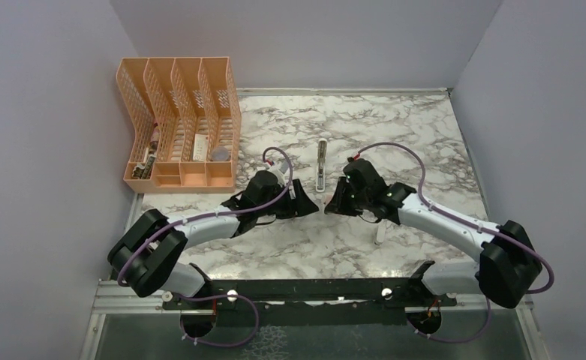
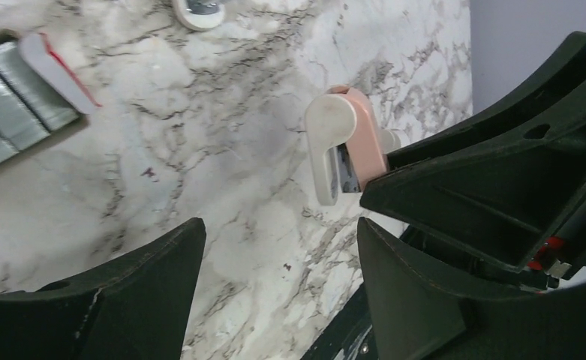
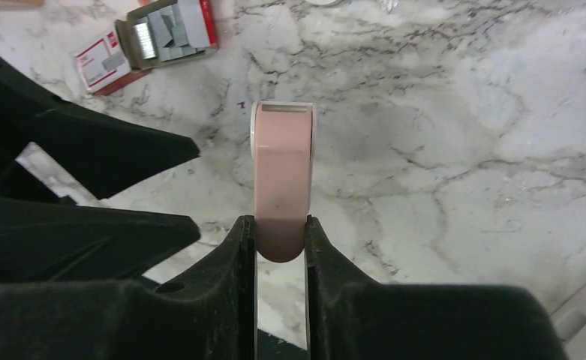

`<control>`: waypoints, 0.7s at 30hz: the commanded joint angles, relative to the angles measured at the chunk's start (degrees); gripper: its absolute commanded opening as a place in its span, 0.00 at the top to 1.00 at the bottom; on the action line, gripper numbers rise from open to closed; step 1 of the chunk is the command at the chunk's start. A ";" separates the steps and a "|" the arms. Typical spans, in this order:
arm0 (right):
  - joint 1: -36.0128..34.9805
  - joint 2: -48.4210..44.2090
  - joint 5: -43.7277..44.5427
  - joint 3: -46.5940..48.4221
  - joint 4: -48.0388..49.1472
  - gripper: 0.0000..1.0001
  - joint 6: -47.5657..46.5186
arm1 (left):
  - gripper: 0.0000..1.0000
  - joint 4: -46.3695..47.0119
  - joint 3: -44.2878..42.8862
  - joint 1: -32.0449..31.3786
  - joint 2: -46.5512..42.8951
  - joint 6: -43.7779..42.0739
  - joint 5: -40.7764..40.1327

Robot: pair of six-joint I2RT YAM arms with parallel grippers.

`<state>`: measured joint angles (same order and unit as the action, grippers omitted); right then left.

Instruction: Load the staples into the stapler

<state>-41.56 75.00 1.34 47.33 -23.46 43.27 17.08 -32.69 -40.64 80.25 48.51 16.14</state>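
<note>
Right gripper point(image 3: 280, 229) clamps a pink-and-white stapler point(image 3: 282, 172) by its near end, jaws flat against both sides. Left gripper point(image 2: 274, 240), jaws spread wide, faces it (almost tip to tip), both arms bent inward.

I can't read any text from here. The red-and-white staple box point(image 3: 103, 64) lying on the marble table point(image 3: 462, 150) has printed marks on its white face, but they're too small and blurred for me to make out a word or number.
</note>
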 commanded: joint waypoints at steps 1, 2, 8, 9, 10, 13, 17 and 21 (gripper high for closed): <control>-0.01 -4.32 -5.33 -3.41 4.95 0.91 8.22 | 0.27 6.90 1.46 -3.28 0.08 3.22 -1.40; -0.01 -5.08 -5.83 -3.99 5.37 0.91 9.15 | 0.28 7.48 1.81 -3.75 -0.21 3.44 -2.06; -0.01 -8.26 -10.05 -6.97 8.65 0.91 13.23 | 0.46 9.10 3.22 -5.59 -1.80 3.36 -3.92; -0.01 -8.59 -10.34 -7.09 8.76 0.91 14.16 | 0.50 9.11 3.43 -5.65 -1.80 3.37 -3.68; -0.01 -9.10 -10.62 -7.28 8.93 0.91 14.62 | 0.54 9.11 3.49 -5.79 -1.77 3.52 -3.27; -0.01 -9.98 -11.47 -7.71 10.28 0.91 15.52 | 0.62 9.11 3.55 -6.34 -1.34 3.75 -3.03; -0.01 -9.50 -12.18 -6.77 9.92 0.91 15.04 | 0.65 9.20 2.81 -6.89 -0.68 3.17 -3.07; -0.01 -8.93 -13.00 -6.08 9.69 0.91 14.61 | 0.75 9.20 2.11 -6.99 -0.07 2.29 -3.63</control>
<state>-41.52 66.54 -7.84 40.01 -17.10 56.75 25.04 -29.56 -46.96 79.77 52.23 13.87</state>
